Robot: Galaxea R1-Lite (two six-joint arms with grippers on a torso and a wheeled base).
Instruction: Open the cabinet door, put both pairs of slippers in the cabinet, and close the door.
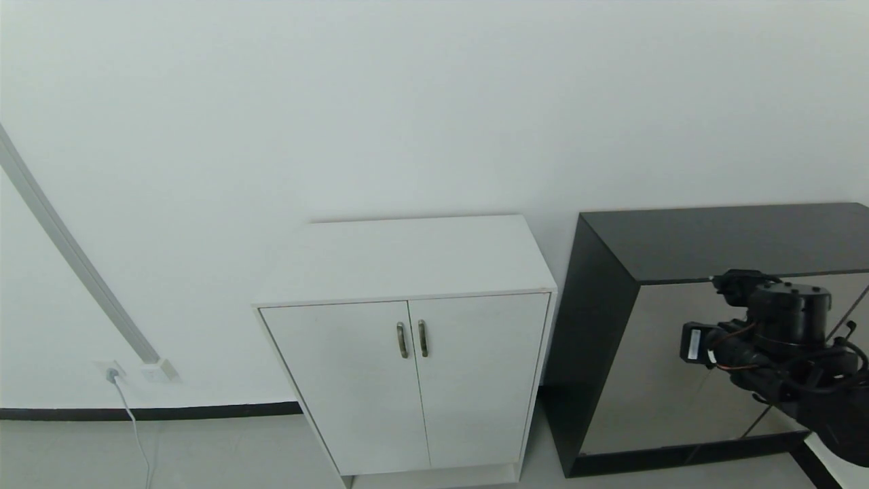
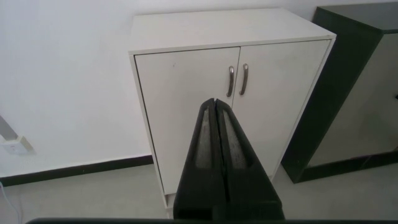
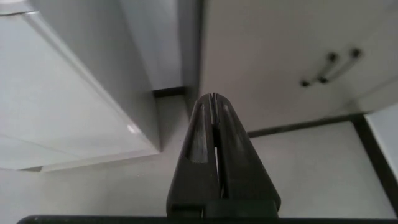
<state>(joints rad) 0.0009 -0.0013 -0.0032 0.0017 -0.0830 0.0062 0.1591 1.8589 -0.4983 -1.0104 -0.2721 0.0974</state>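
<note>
**Q:** Where is the cabinet, and is it open?

**A:** A white cabinet stands on the grey floor with its back to a pale wall. Its two doors are both shut. Two slim metal handles sit upright, side by side, where the doors meet.

**Q:** What is around it?

**A:** Just to its right stands a black cabinet with a shiny front. Well to its left, low on the wall, is a socket with a pale cable hanging down to the floor.

**Q:** And the robot's claws?

**A:** The left claw is pressed together with nothing between its fingers. It points at the white cabinet's front, apart from it. The right claw is also pressed together, holding nothing, and points down toward the floor near the cabinet. The right arm sits low on the right, in front of the black cabinet.
</note>
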